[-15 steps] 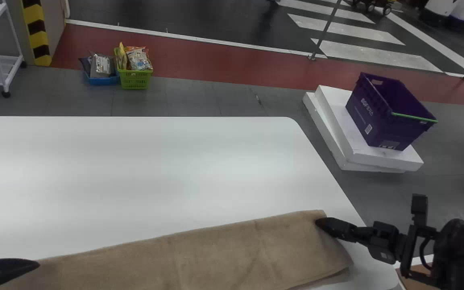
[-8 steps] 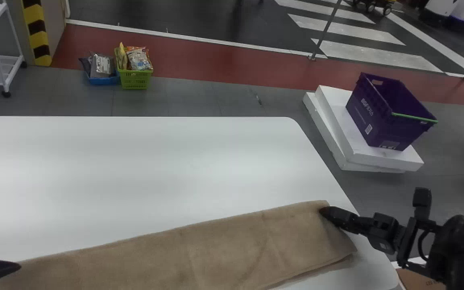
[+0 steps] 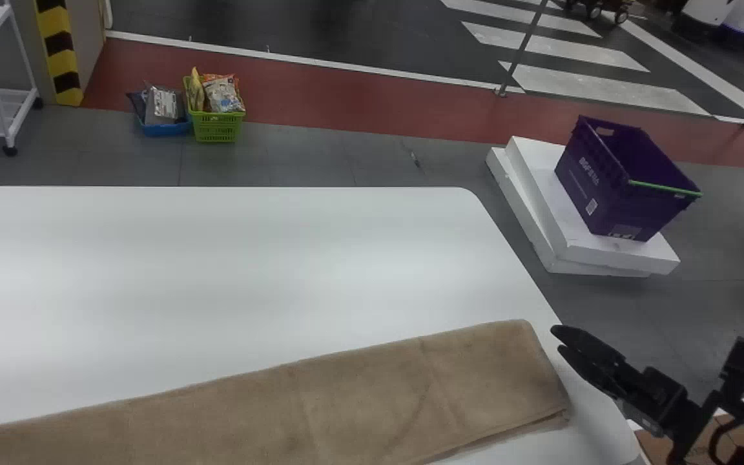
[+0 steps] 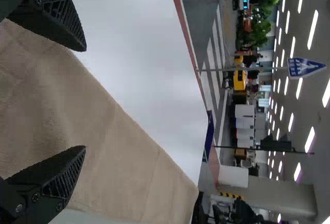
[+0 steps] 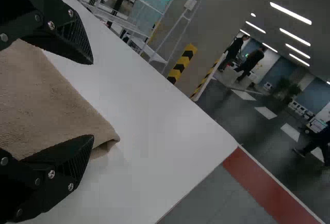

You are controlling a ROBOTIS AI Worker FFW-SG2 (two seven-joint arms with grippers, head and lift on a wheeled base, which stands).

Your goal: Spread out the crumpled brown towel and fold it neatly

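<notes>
- One white table (image 3: 249, 271) holds my job, the brown towel (image 3: 346, 394) lying along its near side.
- The towel is spread into a long, mostly smooth strip; stacked edges suggest a fold made, and I judge crosswise folding remains.
- My left gripper (image 4: 85, 98), over the cloth, and right gripper (image 3: 555, 338), just off its right end, are both released, grasping nothing.
- At that end, the layered corner (image 3: 564, 413) may want squaring.

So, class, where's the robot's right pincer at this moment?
In the head view, the right pincer is at lower right, beside the right end of the brown towel, at the right edge of the white table.
</notes>
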